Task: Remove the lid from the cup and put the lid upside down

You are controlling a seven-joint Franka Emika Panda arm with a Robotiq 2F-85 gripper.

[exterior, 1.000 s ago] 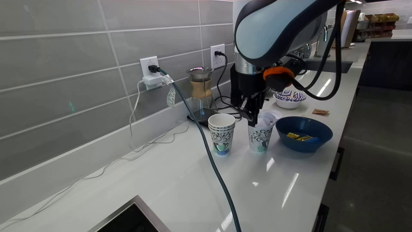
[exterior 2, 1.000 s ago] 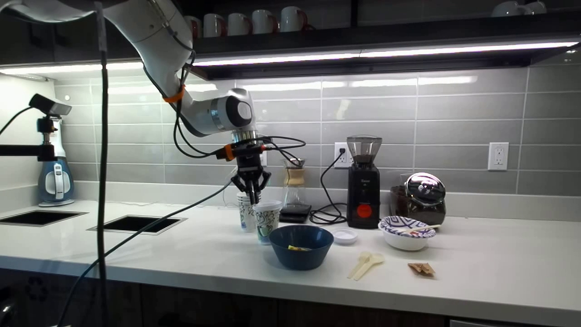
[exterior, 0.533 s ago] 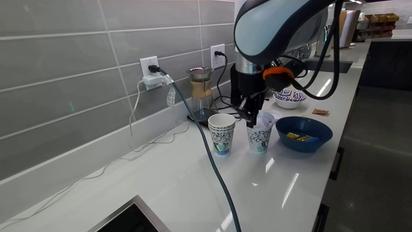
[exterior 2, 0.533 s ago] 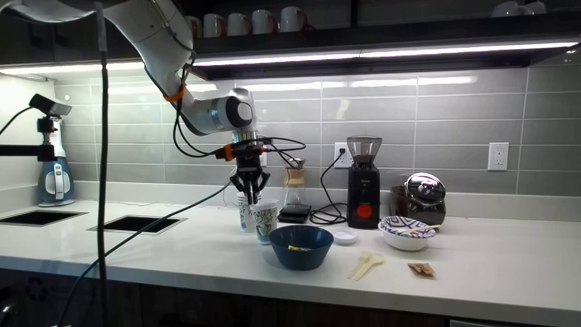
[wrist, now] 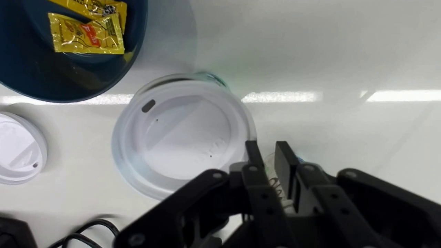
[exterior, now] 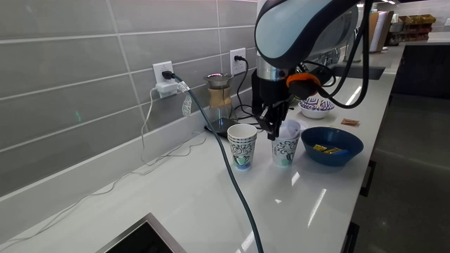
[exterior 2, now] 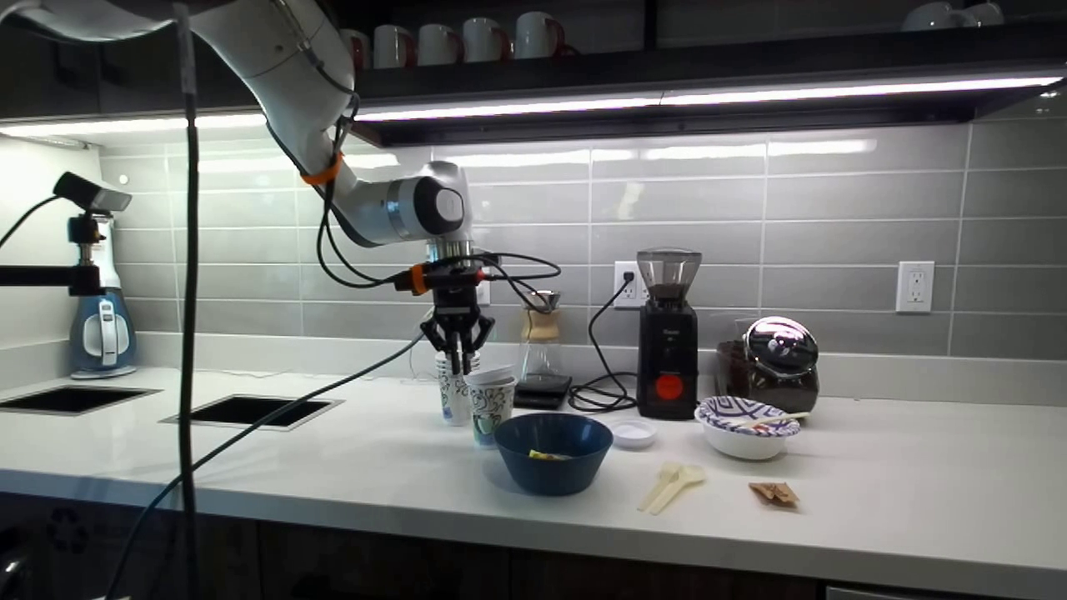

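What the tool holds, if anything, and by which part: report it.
Nothing: in the wrist view the tool stands slightly open, and the nearer lid lies beside the gap, not in it.

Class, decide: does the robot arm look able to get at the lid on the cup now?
Probably yes: the lid sits askew on the cup, its edge close to the parted jaws, with nothing lying on top.
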